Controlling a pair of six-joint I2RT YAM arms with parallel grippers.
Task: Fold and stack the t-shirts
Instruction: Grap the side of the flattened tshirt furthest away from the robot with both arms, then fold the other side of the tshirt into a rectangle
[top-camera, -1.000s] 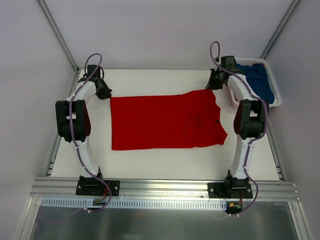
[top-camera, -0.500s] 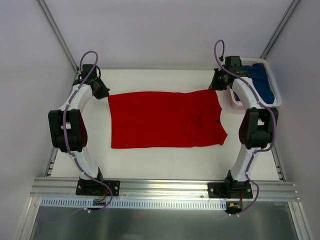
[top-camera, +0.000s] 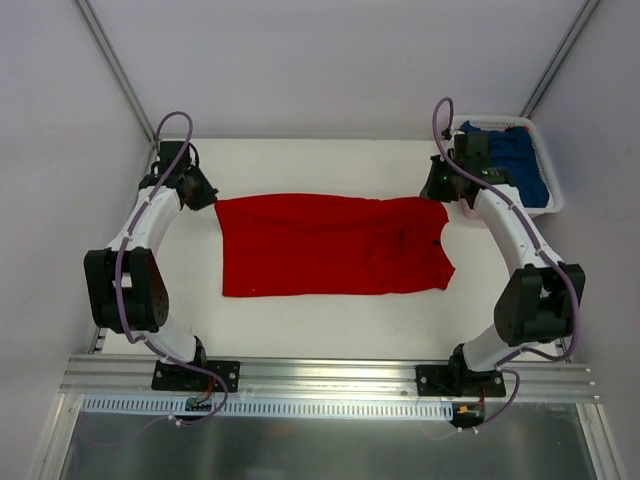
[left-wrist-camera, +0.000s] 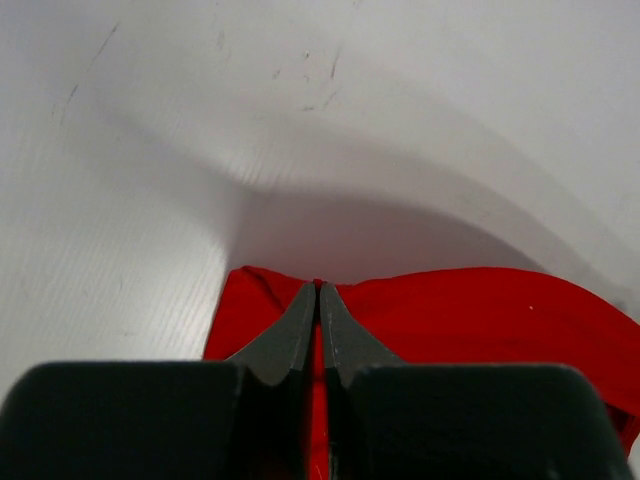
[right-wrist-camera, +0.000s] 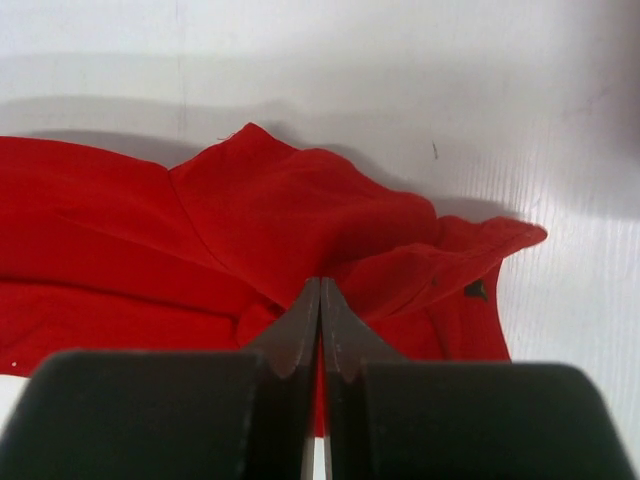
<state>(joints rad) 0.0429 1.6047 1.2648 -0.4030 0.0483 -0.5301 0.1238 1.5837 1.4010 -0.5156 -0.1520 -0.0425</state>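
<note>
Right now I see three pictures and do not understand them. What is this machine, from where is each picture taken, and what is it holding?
These are two robot arms bolted at the near edge of a white table. The wide picture comes from a fixed camera above and behind them. The two close pictures come from cameras on the wrists, looking along the dark fingers. A red t-shirt lies spread on the table. The left gripper and the right gripper are each shut on its far edge, one at each end. A blue t-shirt lies in the white basket at the far right.
</note>
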